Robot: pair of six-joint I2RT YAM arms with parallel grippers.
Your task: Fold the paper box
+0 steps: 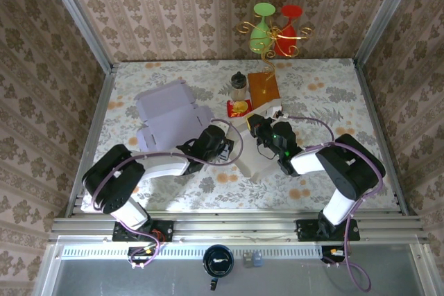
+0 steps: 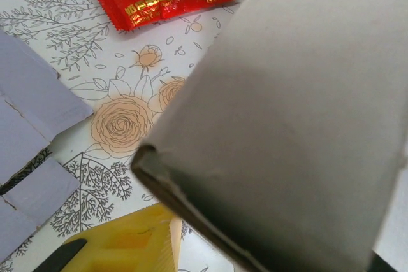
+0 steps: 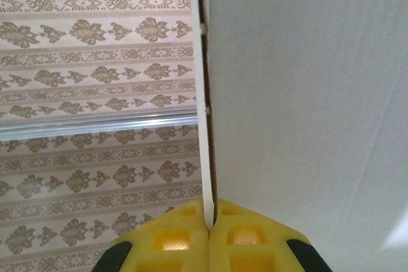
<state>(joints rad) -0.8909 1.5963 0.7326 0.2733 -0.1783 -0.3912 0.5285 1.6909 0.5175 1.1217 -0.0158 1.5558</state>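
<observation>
"The paper box (image 3: 306, 93), which hand had it?"

"The right gripper (image 3: 209, 230). In the right wrist view its yellow pads (image 3: 169, 243) were pressed together at the bottom of the frame, and they pinched the thin white edge of the box between them. The edge rose straight up to the top of the frame."

"And the left gripper (image 1: 220, 142)?"

"It was partly open. In the left wrist view one yellow finger (image 2: 121, 246) showed at the lower left, just beside the grey folded corner of the box."

"Where was the box on the table (image 1: 312, 88)?"

"In the middle of the top view, between the two grippers, slightly below centre."

"What lay around it?"

"A red snack packet (image 1: 239, 107) was just above it. A flat lavender cardboard (image 1: 166, 112) lay to the upper left. A dark-lidded jar (image 1: 238, 86) and a brown board (image 1: 263, 84) stood higher. At the top edge was a gold stand with a green and a red glass (image 1: 274, 29)."
</observation>
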